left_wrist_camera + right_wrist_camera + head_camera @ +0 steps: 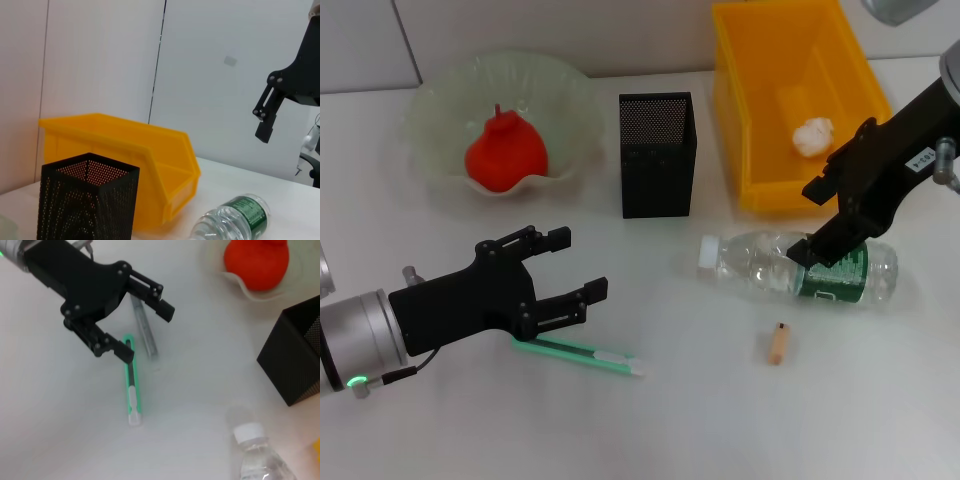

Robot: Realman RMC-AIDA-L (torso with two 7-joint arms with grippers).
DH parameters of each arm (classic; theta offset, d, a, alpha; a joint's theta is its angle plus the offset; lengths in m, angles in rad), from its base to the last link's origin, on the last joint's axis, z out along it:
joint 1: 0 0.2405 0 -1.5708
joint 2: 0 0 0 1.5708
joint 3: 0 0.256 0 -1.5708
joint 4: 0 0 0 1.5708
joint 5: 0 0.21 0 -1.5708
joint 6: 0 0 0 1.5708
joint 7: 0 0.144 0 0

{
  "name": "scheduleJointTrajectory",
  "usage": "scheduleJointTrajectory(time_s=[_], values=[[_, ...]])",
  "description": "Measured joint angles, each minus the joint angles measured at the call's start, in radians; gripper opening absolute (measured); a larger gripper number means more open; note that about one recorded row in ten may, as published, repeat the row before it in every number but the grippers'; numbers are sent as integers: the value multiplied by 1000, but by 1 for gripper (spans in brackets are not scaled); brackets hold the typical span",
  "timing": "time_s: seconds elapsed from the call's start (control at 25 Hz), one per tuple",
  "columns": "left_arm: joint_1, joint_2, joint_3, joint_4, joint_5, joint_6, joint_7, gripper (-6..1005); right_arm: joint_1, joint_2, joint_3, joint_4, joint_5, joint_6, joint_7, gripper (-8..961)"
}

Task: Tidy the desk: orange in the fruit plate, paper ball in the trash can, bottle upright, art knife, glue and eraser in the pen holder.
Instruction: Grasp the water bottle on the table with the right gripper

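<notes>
The orange (505,152) sits in the fruit plate (440,110) at the back left. The paper ball (812,135) lies in the yellow trash can (740,120). The bottle (770,265) lies on its side, white cap pointing left. My right gripper (810,222) is open well above its green-label end. My left gripper (578,265) is open and empty, just above the mint-green art knife (582,352), which lies flat. The black mesh pen holder (658,155) stands mid-table. In the right wrist view, a grey stick (145,335) lies next to the knife (131,395).
A small tan cylinder (777,343) lies in front of the bottle. The trash can (125,165) stands close to the right of the pen holder (87,205). The bottle (235,217) lies in front of both.
</notes>
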Motion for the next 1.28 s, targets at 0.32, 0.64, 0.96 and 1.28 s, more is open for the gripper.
scheduleJointTrajectory(time_s=[0.32, 0.64, 0.96, 1.28], values=[[0, 0, -1, -12, 0, 2, 0, 804, -36, 12, -28, 11, -44, 56, -174, 777], [-2, -1, -4, -18, 0, -5, -9, 804, -138, 12, -156, 52, -109, 245, -276, 778], [-2, -2, -9, -27, -9, -7, -10, 803, -143, 12, -156, 142, -139, 331, -258, 778], [-5, -1, -9, -26, -9, -12, -22, 803, -141, 13, -157, 182, -154, 375, -261, 778]])
